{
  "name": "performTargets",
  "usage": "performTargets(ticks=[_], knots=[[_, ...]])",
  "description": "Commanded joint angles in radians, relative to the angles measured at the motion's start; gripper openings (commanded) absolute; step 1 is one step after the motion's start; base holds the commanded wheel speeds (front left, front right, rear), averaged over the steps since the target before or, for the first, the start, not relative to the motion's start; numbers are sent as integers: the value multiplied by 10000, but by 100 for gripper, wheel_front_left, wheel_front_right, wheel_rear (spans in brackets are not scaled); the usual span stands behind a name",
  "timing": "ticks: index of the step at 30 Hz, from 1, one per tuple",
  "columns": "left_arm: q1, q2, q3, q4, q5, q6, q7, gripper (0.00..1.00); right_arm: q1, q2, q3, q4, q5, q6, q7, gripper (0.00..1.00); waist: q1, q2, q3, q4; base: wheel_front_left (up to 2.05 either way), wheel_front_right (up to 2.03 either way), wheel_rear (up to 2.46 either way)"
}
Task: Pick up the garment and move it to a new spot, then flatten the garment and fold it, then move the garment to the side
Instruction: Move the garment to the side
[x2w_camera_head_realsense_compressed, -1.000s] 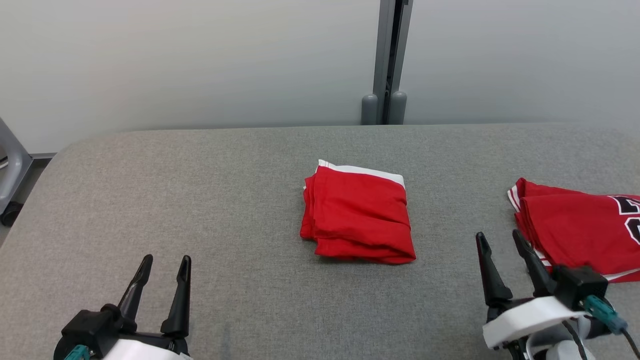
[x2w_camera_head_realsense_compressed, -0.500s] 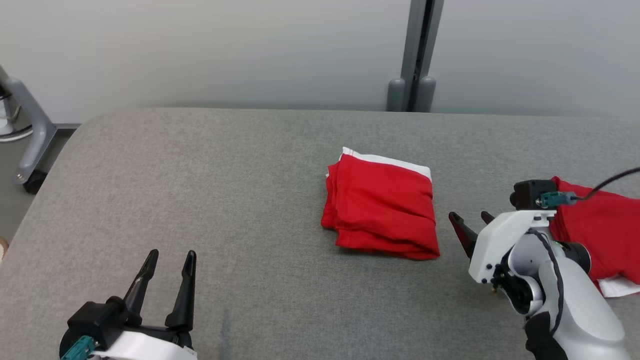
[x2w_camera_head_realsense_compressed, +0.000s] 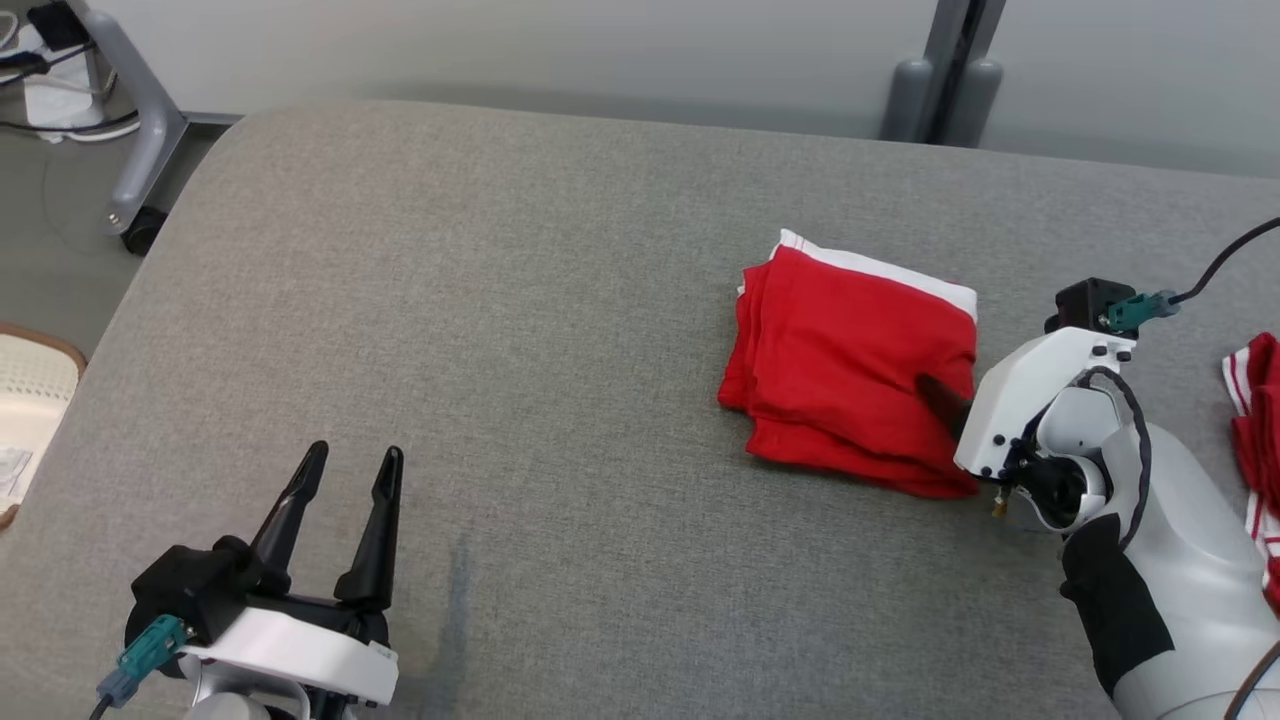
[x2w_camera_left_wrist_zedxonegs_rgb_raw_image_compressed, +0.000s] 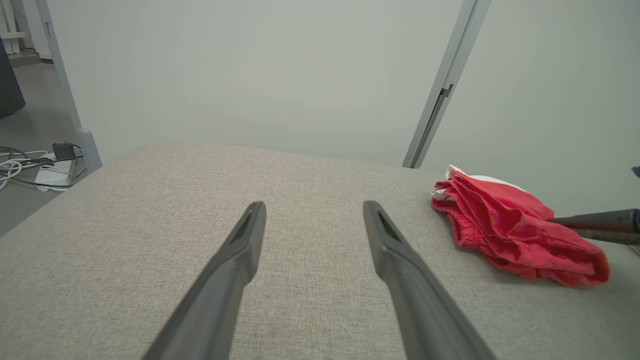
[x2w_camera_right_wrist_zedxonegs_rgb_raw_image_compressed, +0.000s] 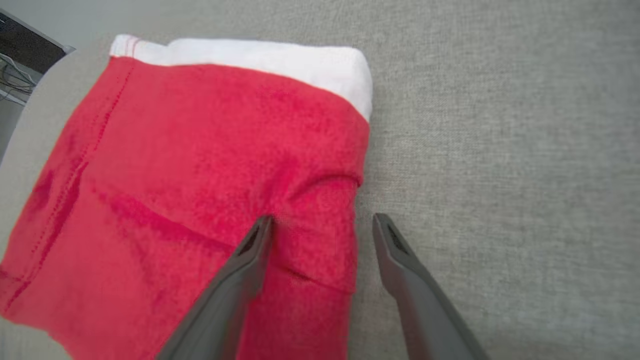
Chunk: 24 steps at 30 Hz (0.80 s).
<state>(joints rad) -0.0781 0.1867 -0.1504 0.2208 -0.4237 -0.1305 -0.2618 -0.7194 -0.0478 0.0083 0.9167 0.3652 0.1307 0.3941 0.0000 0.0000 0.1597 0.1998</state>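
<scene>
1. In my right wrist view the folded garment (x2w_camera_right_wrist_zedxonegs_rgb_raw_image_compressed: 200, 175) runs off the left and bottom edges; I can't tell whether the right gripper (x2w_camera_right_wrist_zedxonegs_rgb_raw_image_compressed: 322, 220) touches the cloth.
2. In my head view its white housing (x2w_camera_head_realsense_compressed: 1020, 400) hides all but one dark fingertip (x2w_camera_head_realsense_compressed: 938, 393).
3. A second red garment (x2w_camera_head_realsense_compressed: 1255, 430) is cut by that view's right edge.
4. A pale basket (x2w_camera_head_realsense_compressed: 30, 385) is cut by its left edge.

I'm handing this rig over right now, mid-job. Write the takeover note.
Left end effector: open, hovering above the table at its near left, nothing in it.
Right end effector: open, straddling the right edge of the folded red garment, one finger over the cloth, one beside it; nothing gripped.
Done: garment lies folded, mid-table.
Left: close on it and move it to the side.
Note: a second red garment lies at far right.
</scene>
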Motion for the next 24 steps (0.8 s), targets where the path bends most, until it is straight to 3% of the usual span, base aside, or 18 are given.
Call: performTargets(ticks=[1, 7, 8, 9, 10, 11, 24], knots=[[-244, 113, -55, 12, -105, -2, -36, 100, -207, -60, -99, 429, 185, 2, 180, 100, 0, 0, 301, 294, 0, 0, 0], [-415, 194, -180, 154, -271, -3, -35, 100, -573, 6, 60, 1863, 401, 2, 401, 100, 0, 0, 440, 517, 0, 0, 0], [-423, 199, -185, 182, -284, -3, -35, 100, -624, 5, 125, 1933, 474, 2, 257, 88, 0, 0, 429, 523, 0, 0, 0], [-434, 201, -189, 199, -290, -3, -35, 100, -658, -1, 200, 1976, 550, 2, 139, 45, 0, 0, 408, 521, 0, 0, 0], [-430, 198, -197, 213, -284, -3, -37, 100, -706, 3, 286, 1996, 627, 2, -8, 15, 0, 0, 369, 505, 0, 0, 0], [-410, 200, -210, 225, -268, -3, -35, 100, -757, 0, 364, 2015, 704, 2, -154, 0, 0, 0, 319, 476, 0, 0, 0], [114, 127, -471, -16, 80, -4, -26, 100, -649, -61, 1756, 1749, 1557, 2, -802, 0, 0, 0, -840, -804, 0, 0, 0]])
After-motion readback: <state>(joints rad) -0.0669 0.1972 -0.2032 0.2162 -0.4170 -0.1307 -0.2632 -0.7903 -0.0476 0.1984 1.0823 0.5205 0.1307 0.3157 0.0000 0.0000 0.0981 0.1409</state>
